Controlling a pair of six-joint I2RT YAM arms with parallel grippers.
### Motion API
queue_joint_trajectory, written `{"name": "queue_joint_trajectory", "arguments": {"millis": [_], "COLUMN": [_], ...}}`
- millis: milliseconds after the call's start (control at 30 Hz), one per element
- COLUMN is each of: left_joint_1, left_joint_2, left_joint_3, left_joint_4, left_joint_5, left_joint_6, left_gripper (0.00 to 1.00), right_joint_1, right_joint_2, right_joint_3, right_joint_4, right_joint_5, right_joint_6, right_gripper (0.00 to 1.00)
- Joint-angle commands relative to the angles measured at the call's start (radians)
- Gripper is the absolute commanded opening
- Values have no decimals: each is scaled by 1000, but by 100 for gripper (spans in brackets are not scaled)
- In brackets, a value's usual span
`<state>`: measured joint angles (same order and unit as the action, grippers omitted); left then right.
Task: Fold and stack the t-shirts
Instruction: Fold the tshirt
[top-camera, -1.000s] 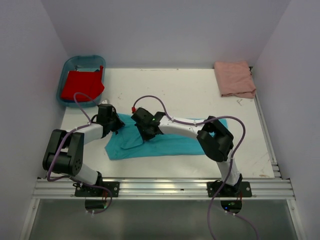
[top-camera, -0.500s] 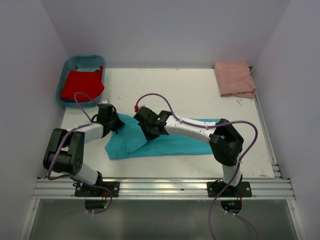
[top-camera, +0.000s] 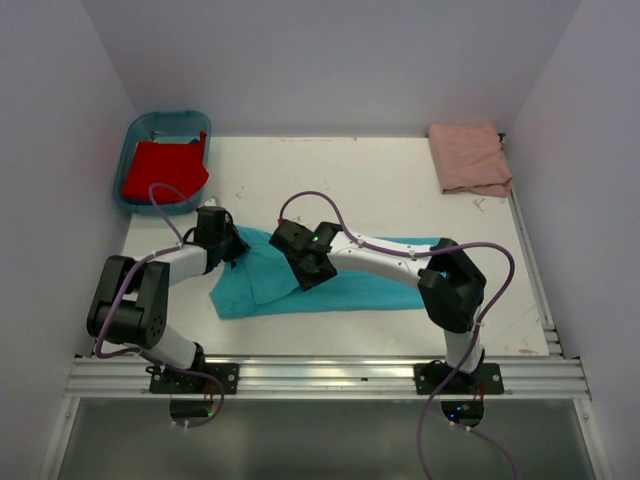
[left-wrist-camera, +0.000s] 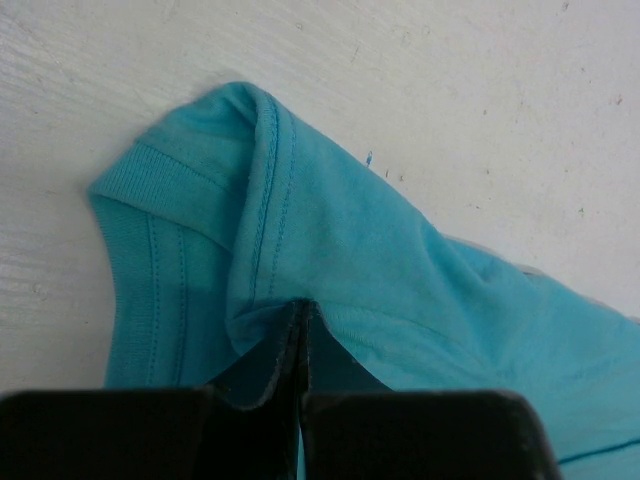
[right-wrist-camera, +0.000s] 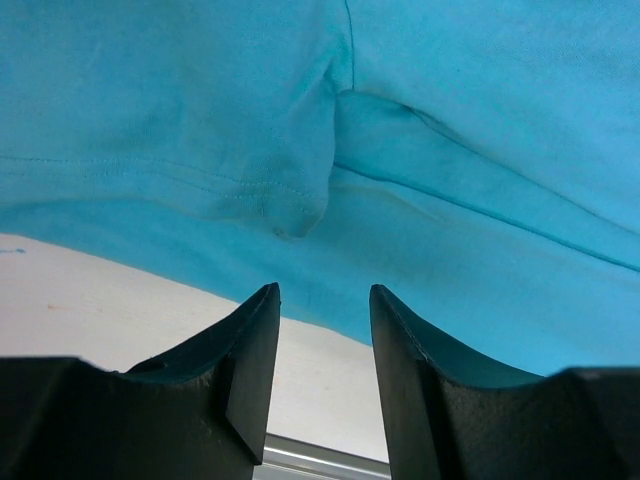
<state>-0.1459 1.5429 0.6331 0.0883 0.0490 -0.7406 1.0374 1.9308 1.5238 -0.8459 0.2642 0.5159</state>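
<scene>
The turquoise t-shirt (top-camera: 345, 285) lies partly folded on the white table, left of centre. My left gripper (top-camera: 230, 247) is at the shirt's far left corner. In the left wrist view the left gripper (left-wrist-camera: 300, 312) is shut on a raised fold of the turquoise shirt (left-wrist-camera: 330, 230) beside the stitched hem. My right gripper (top-camera: 307, 270) hovers over the shirt's left half. In the right wrist view the right gripper (right-wrist-camera: 322, 298) is open and empty, above the hem of the shirt (right-wrist-camera: 450, 120). The pale pink t-shirt (top-camera: 469, 157) lies folded at the back right. The red t-shirt (top-camera: 163, 168) lies in the tub.
A blue plastic tub (top-camera: 137, 129) stands at the back left corner. White walls close in the table on three sides. An aluminium rail (top-camera: 330, 375) runs along the near edge by the arm bases.
My right gripper has shifted a little to the right and nearer over the shirt, and its elbow has swung right. The left gripper has stayed shut on the corner.
</scene>
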Motion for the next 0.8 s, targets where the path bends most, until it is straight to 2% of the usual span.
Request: {"name": "queue_joint_trajectory", "arguments": {"millis": [0, 333, 433, 467, 633, 767], "left_joint_1": [6, 6, 6, 6, 9, 5], "left_joint_2": [23, 16, 22, 22, 4, -61], "left_joint_3": [30, 37, 39, 45, 98, 115], "left_joint_4": [4, 8, 8, 5, -33, -2], "left_joint_5": [-14, -3, -1, -8, -44, 145], "left_joint_6": [29, 37, 47, 50, 63, 79], "left_gripper": [0, 0, 0, 0, 0, 0], "right_joint_1": [6, 7, 7, 7, 6, -3], "right_joint_2": [-27, -49, -24, -13, 49, 21], "right_joint_3": [13, -30, -2, 5, 68, 38], "right_joint_4": [-4, 244, 245, 235, 160, 156], "right_joint_5": [21, -158, -143, -116, 6, 81], "right_joint_6": [19, -20, -31, -30, -10, 31], "right_gripper": [45, 30, 10, 0, 0, 0]}}
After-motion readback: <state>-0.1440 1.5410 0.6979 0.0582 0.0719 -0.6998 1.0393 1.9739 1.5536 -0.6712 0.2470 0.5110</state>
